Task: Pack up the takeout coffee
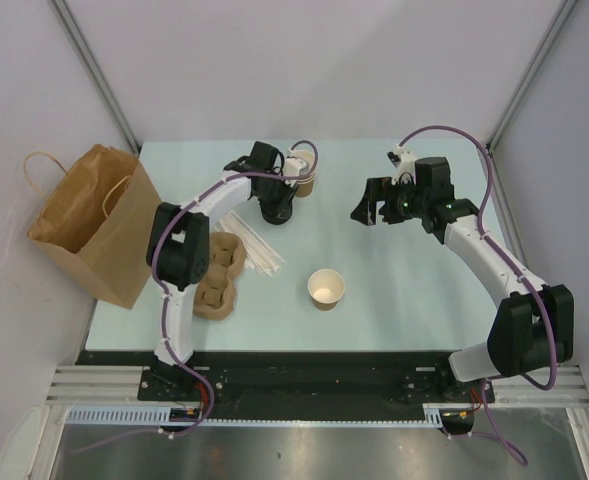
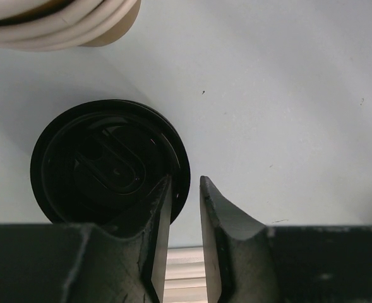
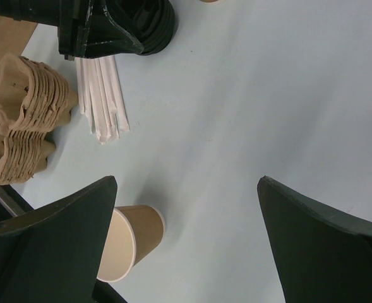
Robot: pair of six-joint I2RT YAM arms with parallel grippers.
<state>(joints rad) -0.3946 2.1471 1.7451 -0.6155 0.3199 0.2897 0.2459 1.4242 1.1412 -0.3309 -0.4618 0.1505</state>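
No lidded takeout coffee shows in any view. A round black lid lies on the pale blue table at the back centre. My left gripper hangs over its right edge. One fingertip covers the lid and the other stands just outside the rim, with a narrow gap between them and nothing clamped. A lone lidless tan cup stands upright mid-table, also at the lower left of the right wrist view. My right gripper hovers wide open above the table, far right of the lid, holding nothing.
A stack of lidless tan cups stands just behind the lid. Pulp cup carriers are stacked at the left, with white wrapped straws beside them. A large brown paper bag stands open on the table, at its left edge.
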